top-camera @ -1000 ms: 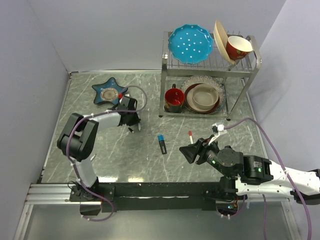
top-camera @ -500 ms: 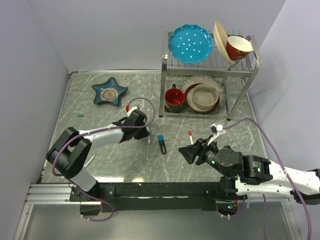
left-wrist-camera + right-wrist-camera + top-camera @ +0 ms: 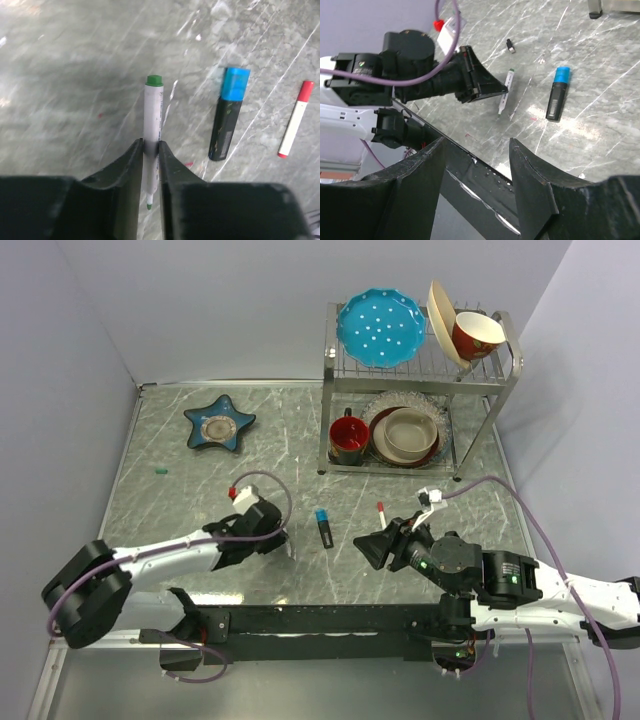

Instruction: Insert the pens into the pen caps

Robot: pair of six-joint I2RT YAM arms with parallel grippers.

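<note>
My left gripper point(image 3: 150, 146) is shut on a thin white pen point(image 3: 153, 112) with a green end cap and a bare green tip, held just above the table left of centre point(image 3: 284, 542). The pen also shows in the right wrist view point(image 3: 505, 90). A black marker with a blue end point(image 3: 323, 527) lies right of it, and a red-tipped white pen point(image 3: 381, 512) lies further right. A tiny black cap point(image 3: 510, 45) lies beyond the held pen. A teal cap point(image 3: 160, 471) lies far left. My right gripper point(image 3: 368, 545) is open and empty.
A metal dish rack point(image 3: 335, 365) with plates, bowls and a red mug stands at the back right. A blue star-shaped dish point(image 3: 218, 424) sits at the back left. The black front rail point(image 3: 300, 618) runs along the near edge.
My left arm has swung from beside the star dish toward the front, carrying the white pen. The right arm has barely moved.
</note>
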